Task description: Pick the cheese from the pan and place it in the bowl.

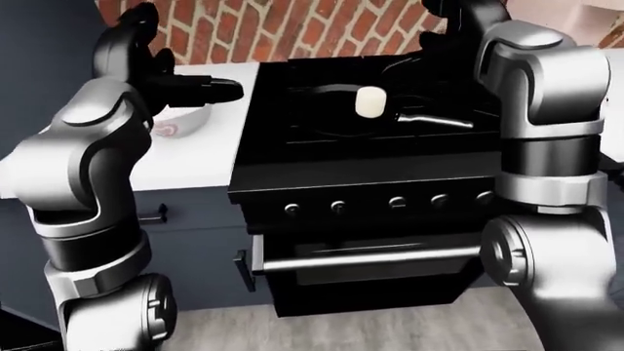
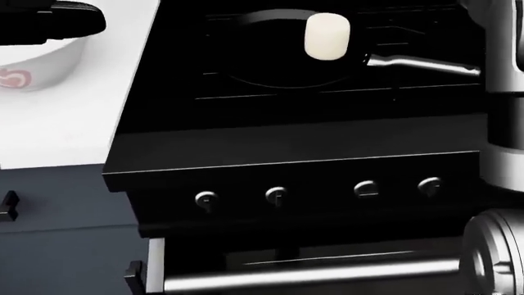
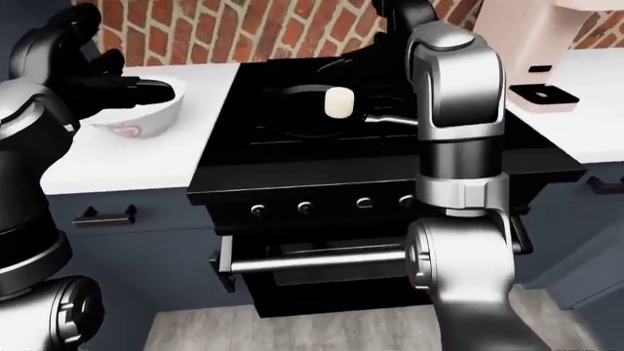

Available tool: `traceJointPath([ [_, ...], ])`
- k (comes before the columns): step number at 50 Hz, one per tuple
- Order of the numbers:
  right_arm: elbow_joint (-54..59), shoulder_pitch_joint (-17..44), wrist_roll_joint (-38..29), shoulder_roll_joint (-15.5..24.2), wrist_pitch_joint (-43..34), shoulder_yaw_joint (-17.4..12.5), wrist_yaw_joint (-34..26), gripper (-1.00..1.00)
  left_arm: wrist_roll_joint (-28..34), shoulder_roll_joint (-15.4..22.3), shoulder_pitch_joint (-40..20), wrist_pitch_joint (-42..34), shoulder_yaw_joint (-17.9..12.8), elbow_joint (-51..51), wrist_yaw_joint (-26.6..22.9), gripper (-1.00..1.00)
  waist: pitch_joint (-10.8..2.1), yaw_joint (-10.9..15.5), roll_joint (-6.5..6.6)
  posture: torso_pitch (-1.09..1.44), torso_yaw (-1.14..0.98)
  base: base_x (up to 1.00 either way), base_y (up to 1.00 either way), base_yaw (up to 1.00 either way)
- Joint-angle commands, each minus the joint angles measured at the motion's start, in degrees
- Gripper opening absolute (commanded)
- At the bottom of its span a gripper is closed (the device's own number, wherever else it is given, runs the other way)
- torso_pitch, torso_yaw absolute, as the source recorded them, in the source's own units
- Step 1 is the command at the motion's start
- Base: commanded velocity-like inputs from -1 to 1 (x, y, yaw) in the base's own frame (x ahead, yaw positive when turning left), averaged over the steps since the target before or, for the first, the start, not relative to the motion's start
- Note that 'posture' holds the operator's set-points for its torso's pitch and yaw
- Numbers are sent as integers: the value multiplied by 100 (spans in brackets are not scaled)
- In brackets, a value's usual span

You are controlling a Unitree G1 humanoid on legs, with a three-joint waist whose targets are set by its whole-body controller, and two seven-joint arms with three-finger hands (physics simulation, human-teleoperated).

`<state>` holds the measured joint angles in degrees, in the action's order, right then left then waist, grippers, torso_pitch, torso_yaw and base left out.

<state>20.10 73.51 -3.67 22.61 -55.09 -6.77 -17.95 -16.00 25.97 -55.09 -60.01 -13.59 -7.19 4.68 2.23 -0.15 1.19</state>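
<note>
The cheese, a pale cream cylinder, stands upright at the right side of the black pan, close to its silver handle. No hand touches it. The white bowl with red heart marks sits on the white counter left of the stove. My left hand hovers just above the bowl's rim, its black fingers stretched out and holding nothing. My right hand is raised above and beyond the pan. It is cut off by the top edge of both eye views, so its fingers are not readable.
The black stove has a row of knobs and an oven door handle below. A brick wall rises behind the stove. A pink appliance stands on the right counter. Dark cabinets run under the white counter.
</note>
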Motion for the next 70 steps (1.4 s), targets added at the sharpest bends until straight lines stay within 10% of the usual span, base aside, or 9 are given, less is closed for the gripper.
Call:
traceJointPath([
  [1,-128,223,-37,72,202,-52,48,100,-17,50,-199,212,-20,-135,-20,100,-140,-20,28,0,0,6,0,0],
  [5,-57,287,-60,51,211,-15,23,100,-12,44,-172,241,-13,-120,-24,100,-230,27,-481,0,0,6,0,0],
  [15,-52,340,-114,80,173,-18,-39,100,-1,35,-258,201,15,-112,-12,100,-112,26,-25,0,0,6,0,0],
  [19,21,421,-136,94,163,-13,-66,100,-2,48,-290,177,6,-120,-17,100,-233,-47,572,0,0,6,0,0],
  [33,57,425,-195,28,197,2,-70,100,-29,94,-295,184,-27,-122,-18,100,-257,81,-433,0,0,6,0,0],
  [46,68,507,-233,53,133,4,-123,100,-55,110,-305,153,-24,-168,2,100,-187,-46,465,0,0,6,0,0],
  [56,104,510,-239,31,157,10,-126,100,-59,119,-331,127,-26,-174,9,100,-151,-23,32,0,0,6,0,0],
  [60,111,527,-248,29,155,13,-132,100,-60,120,-368,105,-17,-176,14,100,-228,30,-501,0,0,6,0,0],
  [70,158,527,-268,-7,205,25,-126,100,-50,128,-350,147,-32,-141,0,100,-70,11,2,0,0,12,0,0],
])
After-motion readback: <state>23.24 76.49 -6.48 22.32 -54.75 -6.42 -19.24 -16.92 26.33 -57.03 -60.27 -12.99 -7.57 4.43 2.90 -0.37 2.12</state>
